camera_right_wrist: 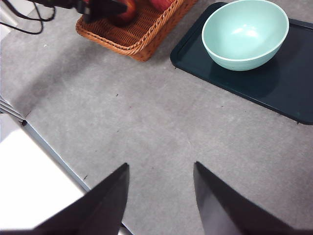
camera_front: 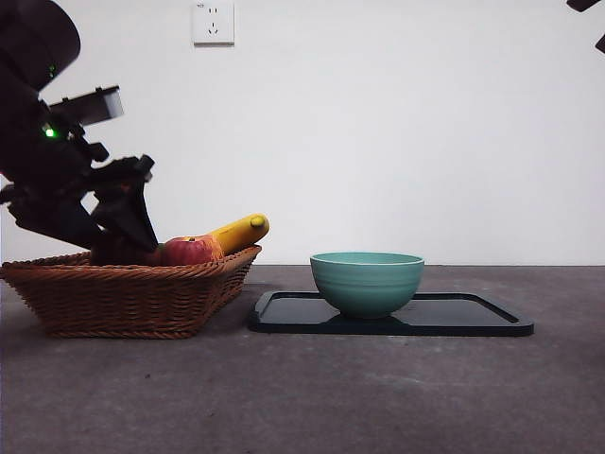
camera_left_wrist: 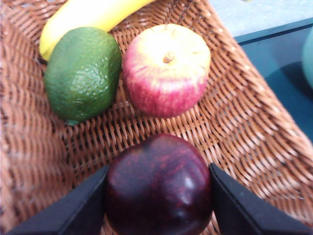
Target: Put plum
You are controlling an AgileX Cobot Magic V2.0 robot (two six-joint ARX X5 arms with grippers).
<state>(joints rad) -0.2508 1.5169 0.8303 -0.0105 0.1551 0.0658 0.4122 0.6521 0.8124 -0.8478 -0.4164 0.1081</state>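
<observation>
The plum [camera_left_wrist: 159,186], dark maroon and glossy, lies in the wicker basket [camera_left_wrist: 244,122] between my left gripper's [camera_left_wrist: 157,174] two black jaws, which press on both its sides. In the front view the left gripper [camera_front: 123,236] reaches down into the basket [camera_front: 132,293] at the left, and the plum is hidden behind the jaws and the rim. My right gripper [camera_right_wrist: 159,193] is open and empty, high above the bare table, and shows only as a black tip [camera_front: 586,5] at the top right corner.
A red-and-yellow apple [camera_left_wrist: 166,68], a green fruit [camera_left_wrist: 83,73] and a banana [camera_left_wrist: 83,14] share the basket beyond the plum. A teal bowl [camera_front: 367,282] stands on a dark tray [camera_front: 473,317] right of the basket.
</observation>
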